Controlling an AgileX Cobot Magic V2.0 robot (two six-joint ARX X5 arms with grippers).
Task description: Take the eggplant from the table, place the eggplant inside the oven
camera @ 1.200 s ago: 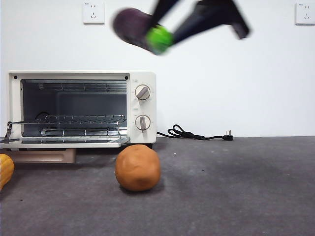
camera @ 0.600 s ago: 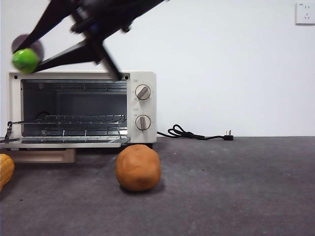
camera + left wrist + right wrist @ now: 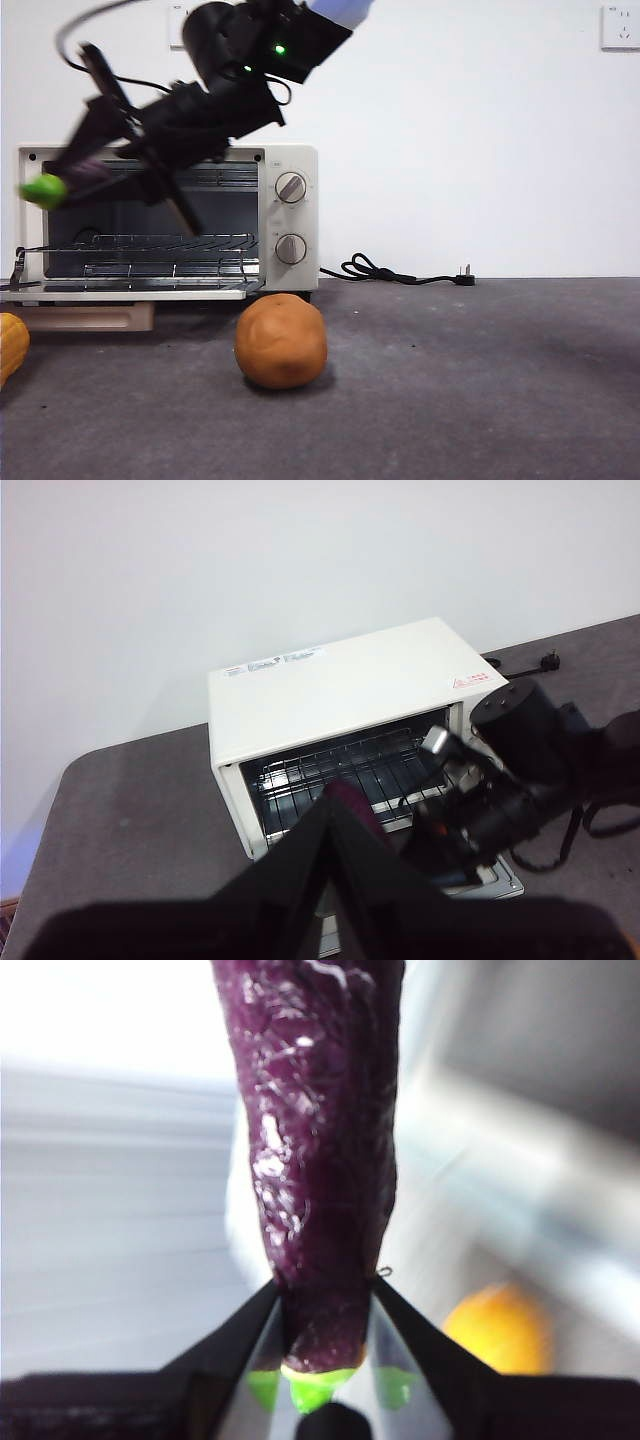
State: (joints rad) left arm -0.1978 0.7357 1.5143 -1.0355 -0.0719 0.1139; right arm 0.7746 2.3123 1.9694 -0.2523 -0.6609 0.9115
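Note:
The dark purple eggplant (image 3: 320,1140) with its green stem cap is clamped near the cap end by my right gripper (image 3: 325,1305), which is shut on it. In the front view the eggplant (image 3: 47,189) hangs in the air at the left edge of the oven's open mouth, level with the upper part of the cavity, with the right gripper (image 3: 62,180) reaching down from the upper middle. The cream-white oven (image 3: 290,160) has its door (image 3: 130,292) folded down and its wire rack (image 3: 150,242) bare. My left gripper (image 3: 335,808) hovers high over the oven (image 3: 340,685), jaws together and holding nothing.
A round orange-brown ball (image 3: 280,340) lies on the dark grey table (image 3: 480,380) in front of the oven's knobs. A yellow-orange object (image 3: 10,345) sits at the left edge. A black power cable (image 3: 390,272) runs along the wall to the right.
The right gripper has carried the eggplant from high at the middle leftward and then downward, from above the oven's top to level with its open mouth.

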